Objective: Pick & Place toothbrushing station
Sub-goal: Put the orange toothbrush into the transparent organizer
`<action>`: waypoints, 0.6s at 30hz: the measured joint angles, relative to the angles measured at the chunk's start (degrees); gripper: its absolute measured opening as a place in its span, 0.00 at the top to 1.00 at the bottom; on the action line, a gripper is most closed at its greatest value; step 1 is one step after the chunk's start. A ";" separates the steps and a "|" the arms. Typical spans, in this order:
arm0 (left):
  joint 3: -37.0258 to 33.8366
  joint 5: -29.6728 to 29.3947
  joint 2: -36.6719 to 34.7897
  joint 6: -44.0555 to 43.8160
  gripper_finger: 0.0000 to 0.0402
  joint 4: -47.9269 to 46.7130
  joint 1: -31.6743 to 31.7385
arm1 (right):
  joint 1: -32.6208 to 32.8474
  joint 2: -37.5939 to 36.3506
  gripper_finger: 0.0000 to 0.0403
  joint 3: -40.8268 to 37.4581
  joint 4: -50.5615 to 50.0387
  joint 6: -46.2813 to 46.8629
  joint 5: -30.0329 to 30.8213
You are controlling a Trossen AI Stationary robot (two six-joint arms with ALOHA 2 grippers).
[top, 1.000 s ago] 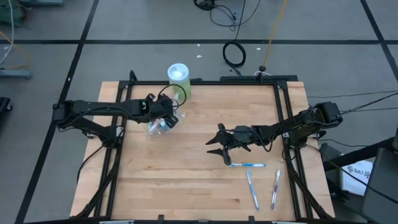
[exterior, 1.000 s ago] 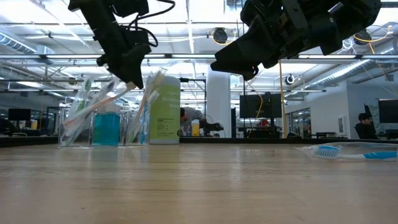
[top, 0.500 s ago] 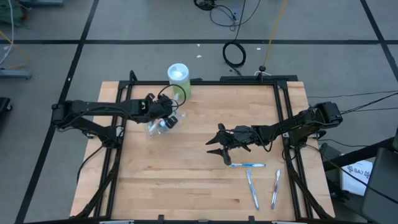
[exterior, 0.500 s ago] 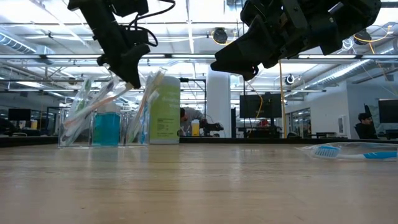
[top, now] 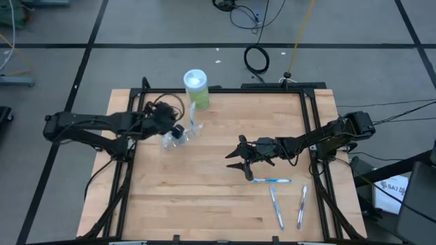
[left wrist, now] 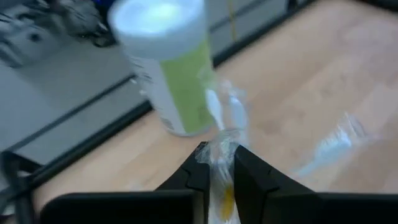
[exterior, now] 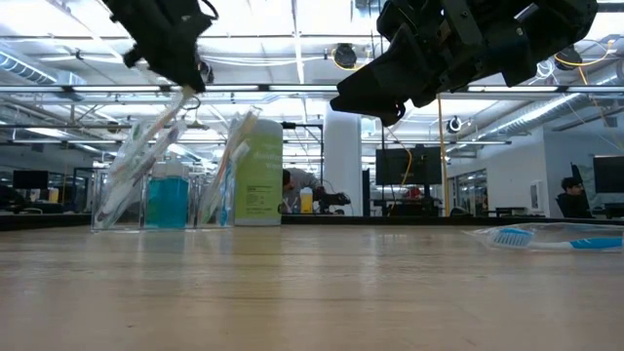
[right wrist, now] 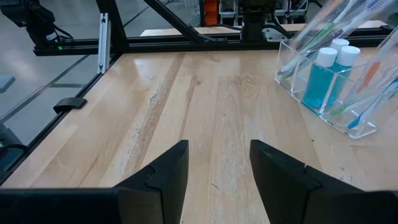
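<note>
We see the left gripper [left wrist: 217, 163] with fingers pinched on a slim wrapped toothbrush [exterior: 156, 136] above the clear plastic cup [right wrist: 329, 81] beside the green container [top: 195, 88]; the right gripper [top: 238, 162] hovers mid-surface, fingers spread wide

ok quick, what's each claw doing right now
Left claw: shut on a wrapped toothbrush, lifted near the cup.
Right claw: open, empty, mid-table.

left gripper [top: 176, 129] | pulled back; toothbrush [exterior: 154, 136] partly lifted from cup [top: 172, 139]
</note>
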 joint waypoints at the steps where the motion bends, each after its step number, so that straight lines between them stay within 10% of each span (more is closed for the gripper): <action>1: 0.00 -2.45 -0.76 -1.28 0.92 -0.96 -1.14 | 0.00 0.00 0.59 0.00 0.00 0.00 -0.02; 18: -0.04 -29.88 3.06 -33.41 0.98 -14.04 -19.13 | 0.00 0.00 0.59 -0.02 0.00 -0.04 -0.01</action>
